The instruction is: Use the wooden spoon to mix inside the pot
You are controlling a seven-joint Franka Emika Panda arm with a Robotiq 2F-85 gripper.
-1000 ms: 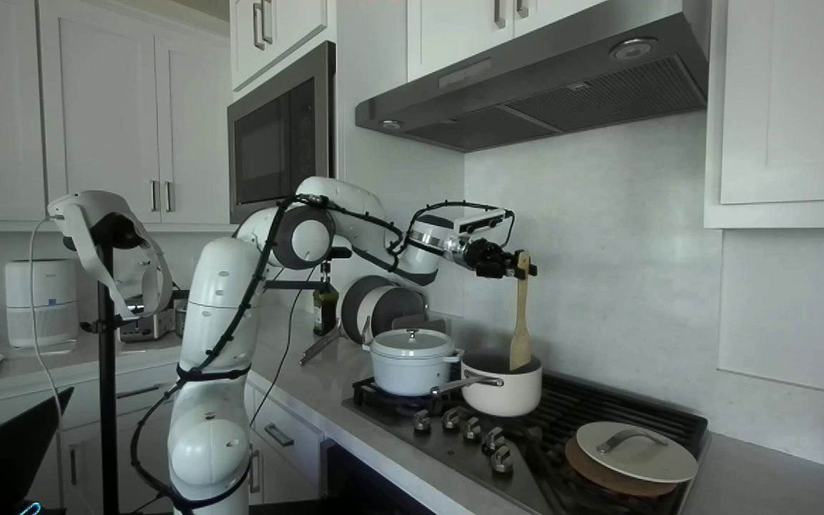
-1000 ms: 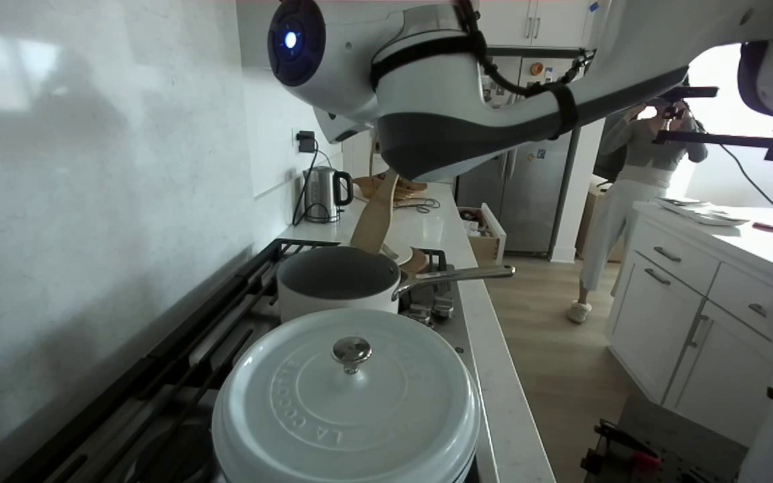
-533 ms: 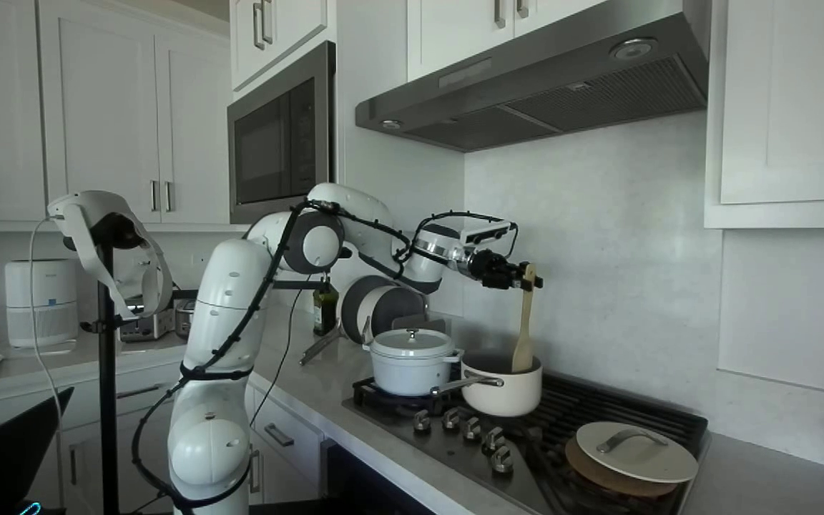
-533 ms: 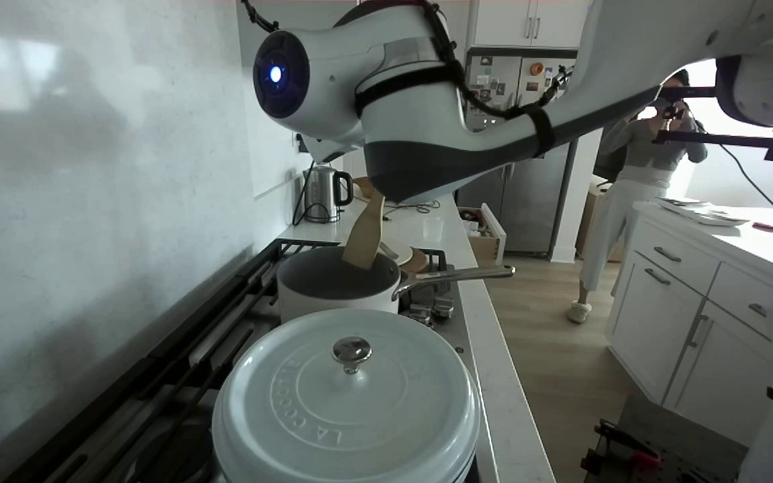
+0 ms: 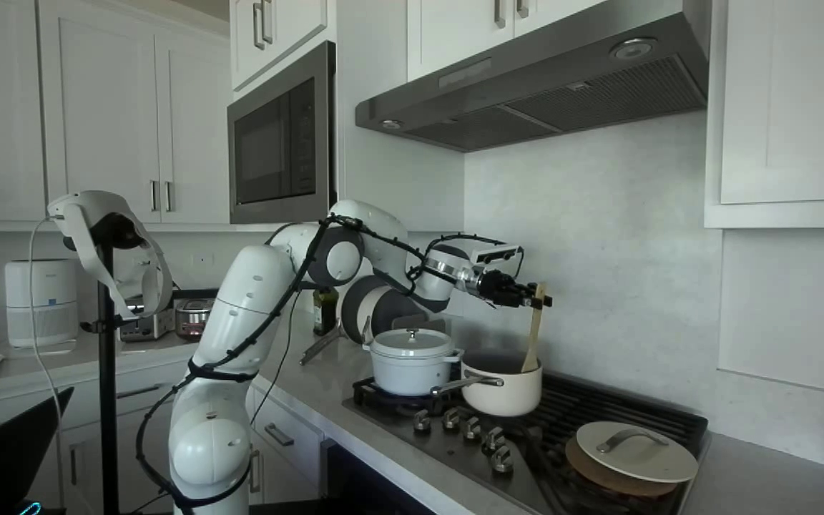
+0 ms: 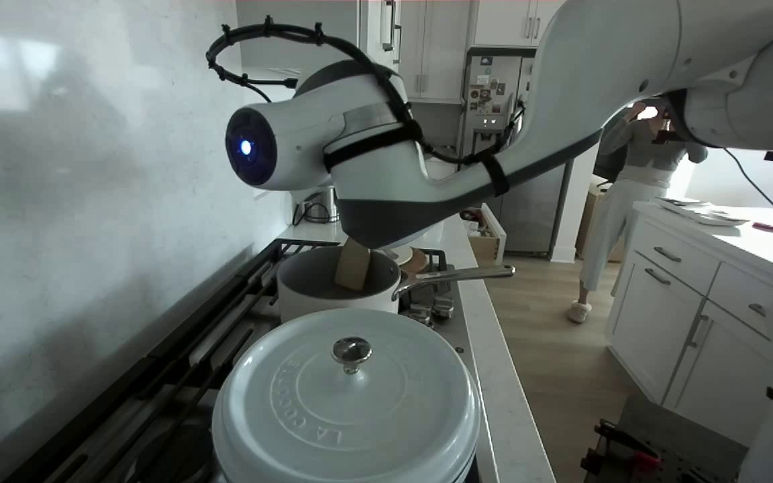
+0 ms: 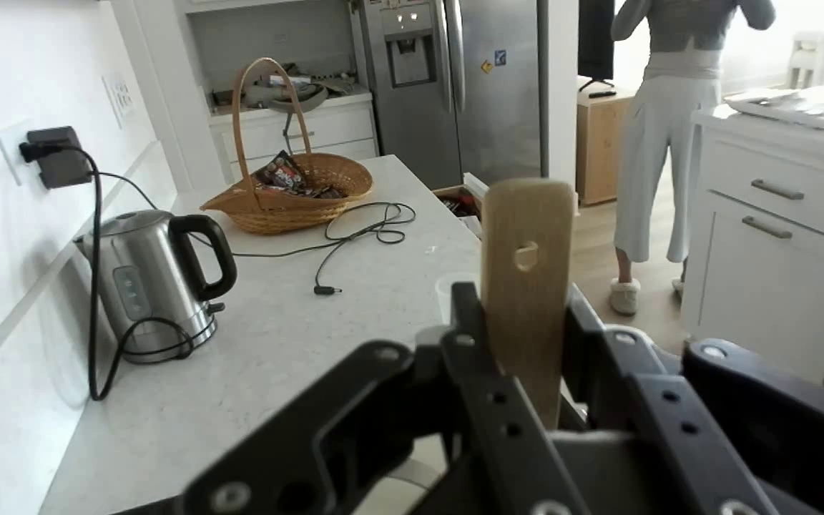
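The light-tan wooden spoon (image 5: 533,332) hangs tilted from my gripper (image 5: 541,302), its flat lower end inside the cream pot (image 5: 503,395). In an exterior view the spoon's blade (image 6: 353,268) shows inside the pot (image 6: 300,305), near its far side. I cannot tell whether it touches the bottom. In the wrist view my gripper (image 7: 523,329) is shut on the spoon's handle (image 7: 526,222), with the holed top end above the fingers. The gripper is hidden behind the arm in that exterior view. The pot's long metal handle (image 6: 457,275) points to the counter's front edge.
A lidded light-blue pot (image 5: 412,368) stands beside the cream pot on the stove. A cream lid (image 5: 637,452) lies on a brown round board (image 5: 609,481). A kettle (image 7: 144,282) and a basket (image 7: 290,207) stand on the counter. A wall (image 6: 105,201) runs behind the stove.
My gripper has moved down and a little away from the arm's base. The spoon has come down with it, its blade from near the rim to deeper inside the pot. The pots have not moved.
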